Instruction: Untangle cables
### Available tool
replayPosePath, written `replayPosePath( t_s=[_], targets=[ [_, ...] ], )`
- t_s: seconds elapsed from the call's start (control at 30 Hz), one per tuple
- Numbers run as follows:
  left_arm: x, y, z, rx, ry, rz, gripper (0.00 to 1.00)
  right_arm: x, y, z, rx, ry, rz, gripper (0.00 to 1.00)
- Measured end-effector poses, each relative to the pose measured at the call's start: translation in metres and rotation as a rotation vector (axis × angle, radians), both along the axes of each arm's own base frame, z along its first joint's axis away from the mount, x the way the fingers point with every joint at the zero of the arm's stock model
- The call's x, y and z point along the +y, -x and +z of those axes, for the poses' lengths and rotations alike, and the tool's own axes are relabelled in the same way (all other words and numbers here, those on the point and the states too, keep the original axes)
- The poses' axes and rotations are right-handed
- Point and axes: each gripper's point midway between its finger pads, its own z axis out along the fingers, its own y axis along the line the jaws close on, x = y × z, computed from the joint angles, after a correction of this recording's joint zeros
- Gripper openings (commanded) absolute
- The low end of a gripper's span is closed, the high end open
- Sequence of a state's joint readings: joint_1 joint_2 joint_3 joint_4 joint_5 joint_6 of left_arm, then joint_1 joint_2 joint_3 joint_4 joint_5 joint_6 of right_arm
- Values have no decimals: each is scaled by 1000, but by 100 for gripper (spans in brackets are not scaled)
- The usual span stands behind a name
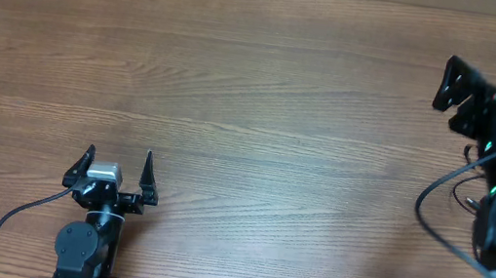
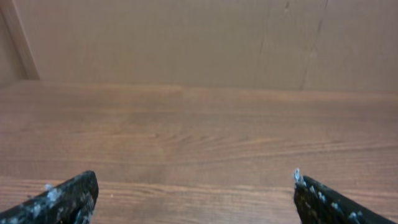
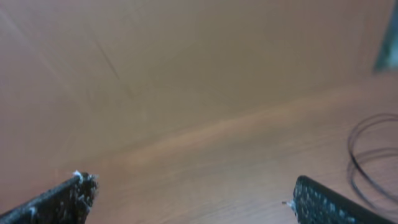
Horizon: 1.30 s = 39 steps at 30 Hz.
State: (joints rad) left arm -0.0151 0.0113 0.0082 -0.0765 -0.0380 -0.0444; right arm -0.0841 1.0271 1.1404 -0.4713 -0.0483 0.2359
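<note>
Right gripper [image 3: 186,186] hangs wide open and empty, with thin dark cable loops [image 3: 352,152] just beyond one of its fingers [image 3: 336,205] on the wooden worktop [image 3: 217,155]. Left gripper [image 1: 119,157], well apart from that cable, is spread open too, holding nothing.

Thin dark cable [image 3: 350,148], loosely looped

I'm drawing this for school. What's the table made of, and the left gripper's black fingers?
Table: looks like wood or wood-look laminate, matte brown with grain lines. Fingers of the left gripper: probably hard plastic, dull black, flecked with whitish scuffs.
</note>
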Motion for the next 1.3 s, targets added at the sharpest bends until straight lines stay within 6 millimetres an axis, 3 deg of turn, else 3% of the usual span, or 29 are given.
replayPosePath(
  t_s=[0.23,0.43,1.3],
  targets=[
    [0,0,0,0,0,0,100,4,14,-34,-179,12,15,100],
    [0,0,0,0,0,0,100,6,24,-63,-214,14,23,100],
    [0,0,0,0,0,0,100,10,68,-121,-446,36,25,100]
  ],
)
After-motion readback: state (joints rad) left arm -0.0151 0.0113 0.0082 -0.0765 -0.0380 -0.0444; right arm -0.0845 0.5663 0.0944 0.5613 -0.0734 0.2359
